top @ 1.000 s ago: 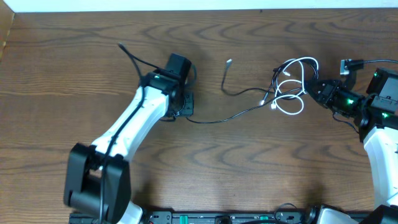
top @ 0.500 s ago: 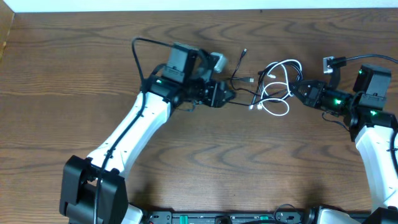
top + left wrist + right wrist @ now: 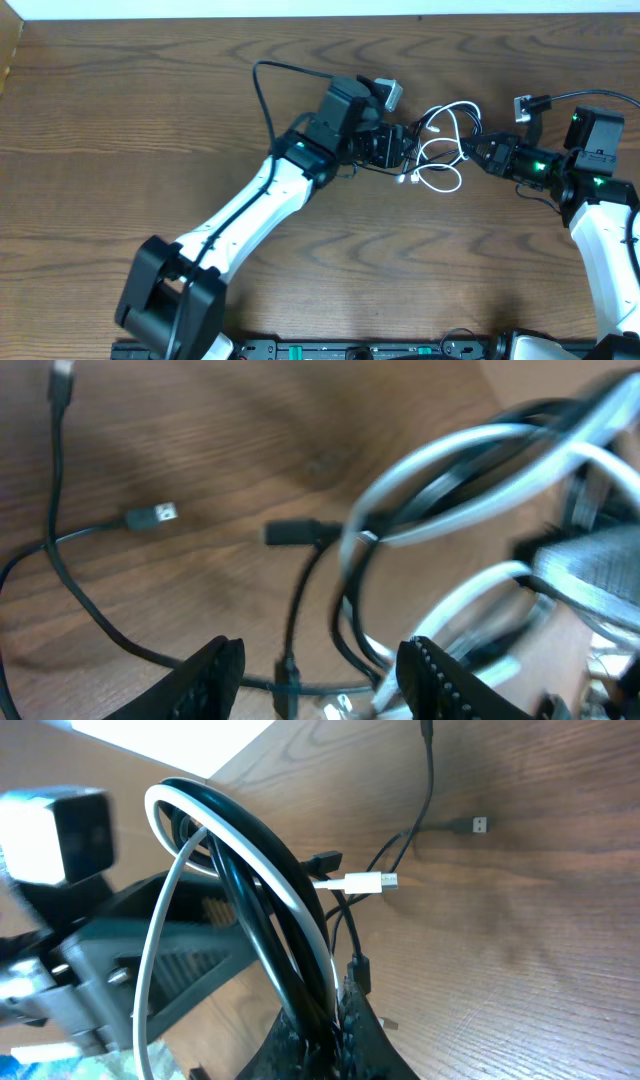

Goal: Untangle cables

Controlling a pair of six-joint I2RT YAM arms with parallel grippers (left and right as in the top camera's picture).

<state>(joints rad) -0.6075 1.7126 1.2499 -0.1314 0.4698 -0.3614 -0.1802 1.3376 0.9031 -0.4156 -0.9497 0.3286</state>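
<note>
black and white cables tangled, loops blurred | right claw pinching both | left claw spread, tips cropped

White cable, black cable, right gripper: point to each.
white cable (image 3: pixel 360 881), right wrist view, on its white plug.
black cable (image 3: pixel 145 517), left wrist view, on its silver-tipped plug.
right gripper (image 3: pixel 325 1015), right wrist view, between its closed fingertips.
</note>
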